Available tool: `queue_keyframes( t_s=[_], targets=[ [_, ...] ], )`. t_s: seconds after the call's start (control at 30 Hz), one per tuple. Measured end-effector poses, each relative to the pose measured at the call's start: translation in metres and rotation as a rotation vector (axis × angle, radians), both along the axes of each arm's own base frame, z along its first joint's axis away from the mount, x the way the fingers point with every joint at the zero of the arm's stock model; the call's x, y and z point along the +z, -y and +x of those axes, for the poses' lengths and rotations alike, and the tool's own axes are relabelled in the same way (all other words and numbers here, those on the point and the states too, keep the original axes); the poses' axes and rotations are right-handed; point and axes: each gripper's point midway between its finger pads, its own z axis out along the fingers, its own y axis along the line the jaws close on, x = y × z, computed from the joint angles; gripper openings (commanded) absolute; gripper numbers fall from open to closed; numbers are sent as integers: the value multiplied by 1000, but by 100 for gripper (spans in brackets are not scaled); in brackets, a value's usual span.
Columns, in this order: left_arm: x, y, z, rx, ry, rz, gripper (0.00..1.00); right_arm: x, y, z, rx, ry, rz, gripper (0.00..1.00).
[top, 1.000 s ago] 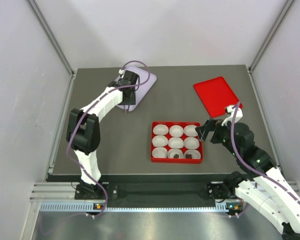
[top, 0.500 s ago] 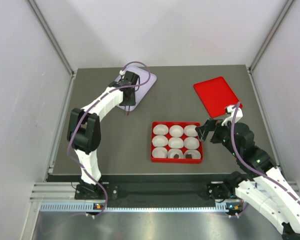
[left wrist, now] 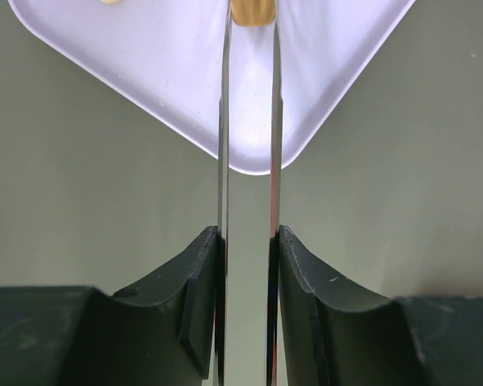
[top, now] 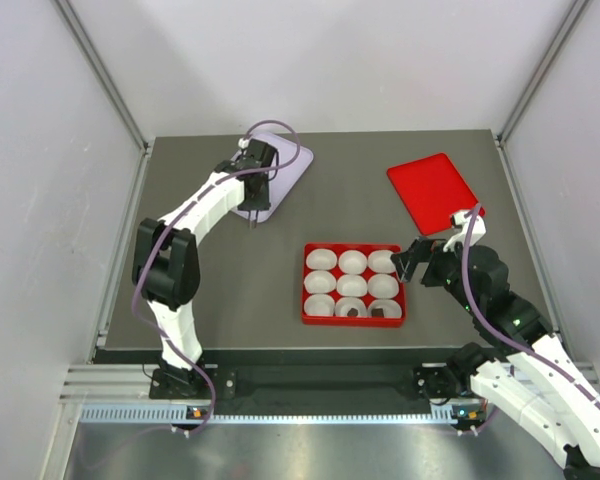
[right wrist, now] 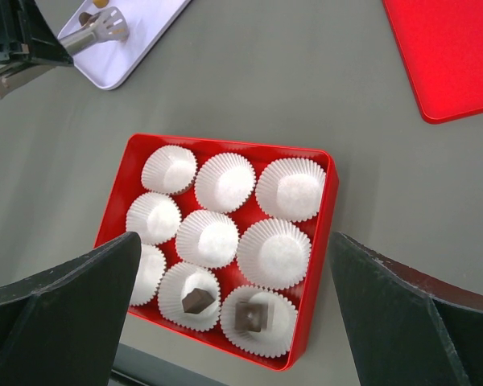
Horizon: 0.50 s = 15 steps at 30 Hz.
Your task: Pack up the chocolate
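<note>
My left gripper [left wrist: 248, 233] is shut on thin metal tongs [left wrist: 223, 145], pressing both blades inward. The tong tips reach over a lavender tray [left wrist: 169, 72] and flank a caramel chocolate [left wrist: 252, 11]. Another tan piece [left wrist: 109, 2] shows at the frame's top edge. In the top view the left gripper [top: 257, 170] hangs over that tray [top: 285, 175]. My right gripper [right wrist: 235, 241] is open above a red box [right wrist: 326, 241] of white paper cups [right wrist: 217, 239]. Two dark chocolates [right wrist: 196, 301] [right wrist: 253, 315] sit in front-row cups.
A flat red lid [top: 435, 192] lies at the back right of the dark table. The red box [top: 355, 318] sits near the front centre, just left of the right gripper [top: 412, 262]. Grey walls close in both sides and the back.
The left jaws have squeezed the tongs a little narrower. The left gripper has barely shifted over the tray, and the right arm has stayed still.
</note>
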Motion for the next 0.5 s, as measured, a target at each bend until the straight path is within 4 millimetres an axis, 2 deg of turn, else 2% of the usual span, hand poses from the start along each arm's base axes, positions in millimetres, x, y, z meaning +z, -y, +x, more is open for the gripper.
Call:
queue_keyframes(
  t_s=[0.33,0.5],
  targets=[
    [33,6,-8,-31,43,-63,35,0,0,0,0,-2,0,100],
    [52,16,-20,-80,51,-109,34,-1,0,0,0,-2,-1,100]
  ],
)
